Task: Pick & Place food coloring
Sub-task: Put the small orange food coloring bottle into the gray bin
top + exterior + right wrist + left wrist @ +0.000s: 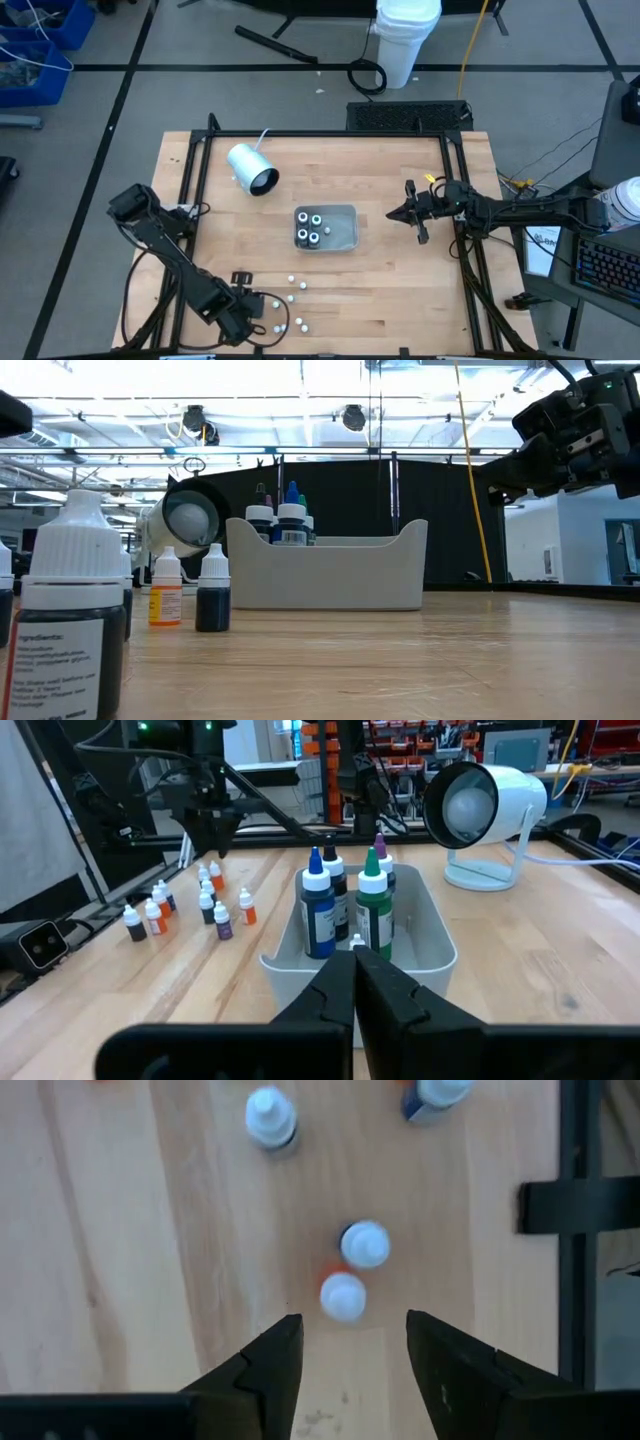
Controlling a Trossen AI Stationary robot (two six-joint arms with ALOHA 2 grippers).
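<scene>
- I am working over a table of pale, smooth, matt wood.
- My tray is looking like matt grey plastic.
- The food coloring bottles are showing glossy plastic with paper labels.

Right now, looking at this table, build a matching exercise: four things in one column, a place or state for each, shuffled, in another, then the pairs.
Things:
1. left gripper
2. right gripper
3. grey tray
4. white cylinder lamp

Places or states:
A. holds several upright bottles
B. standing on its base, on the far left of the table
C. open above loose bottles at the near edge
D. shut, at the table's right side

Pairs: 1-C, 2-D, 3-A, 4-B
</scene>
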